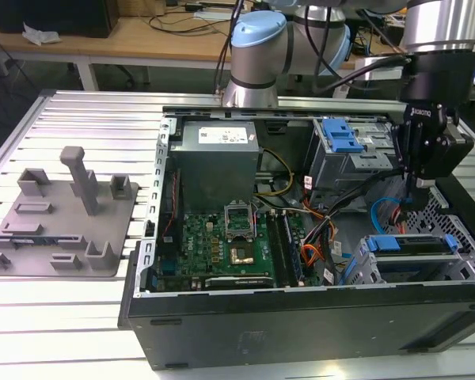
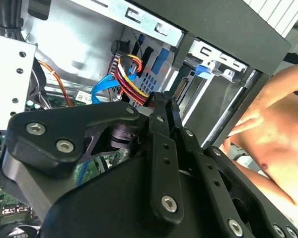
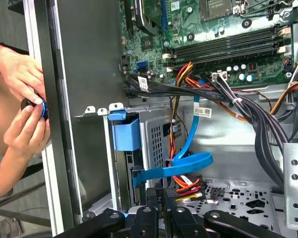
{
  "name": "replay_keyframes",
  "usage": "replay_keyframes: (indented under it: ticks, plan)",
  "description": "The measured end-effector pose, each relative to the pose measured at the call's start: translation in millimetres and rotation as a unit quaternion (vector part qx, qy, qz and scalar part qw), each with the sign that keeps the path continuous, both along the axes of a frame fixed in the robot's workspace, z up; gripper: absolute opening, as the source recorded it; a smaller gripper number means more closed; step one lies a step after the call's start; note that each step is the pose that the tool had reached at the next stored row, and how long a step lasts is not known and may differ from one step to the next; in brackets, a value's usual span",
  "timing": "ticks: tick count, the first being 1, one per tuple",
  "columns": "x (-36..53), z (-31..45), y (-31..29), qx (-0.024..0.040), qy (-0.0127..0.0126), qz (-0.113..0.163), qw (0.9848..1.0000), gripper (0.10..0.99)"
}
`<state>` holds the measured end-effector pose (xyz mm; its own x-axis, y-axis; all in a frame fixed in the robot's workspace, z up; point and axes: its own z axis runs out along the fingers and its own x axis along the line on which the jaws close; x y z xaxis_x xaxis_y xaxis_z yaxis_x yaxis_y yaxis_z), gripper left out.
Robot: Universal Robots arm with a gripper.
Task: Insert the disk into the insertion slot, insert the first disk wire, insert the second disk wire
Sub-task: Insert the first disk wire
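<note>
Black end effector clamps the red-yellow disk wire near the insertion slot.

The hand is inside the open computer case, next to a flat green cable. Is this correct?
Not quite: the flat cable next to the hand is blue, not green, as the first wrist view shows. The hand is indeed inside the open computer case.

Slatted metal table — wooden desk behind.

Blue cable nr insertion slot
</note>
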<state>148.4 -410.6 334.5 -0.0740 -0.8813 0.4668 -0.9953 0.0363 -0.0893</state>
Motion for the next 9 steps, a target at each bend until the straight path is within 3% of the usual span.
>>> replay_keyframes:
  ticks: [2,5,6,8,9]
  plan:
    - [1.4,0.0,-0.1,0.0029,0.0037,0.0,1.0,0.165]
    - [4.3,0.1,-0.2,0.0053,0.0139,0.0,0.9999,0.165]
    - [7.3,0.1,-0.2,0.0053,0.0249,0.0,0.9997,0.165]
    - [19.1,0.1,-0.2,0.0035,0.054,-0.001,0.9985,0.165]
    - [21.6,0.1,-0.7,0.004,0.0571,-0.001,0.9984,0.165]
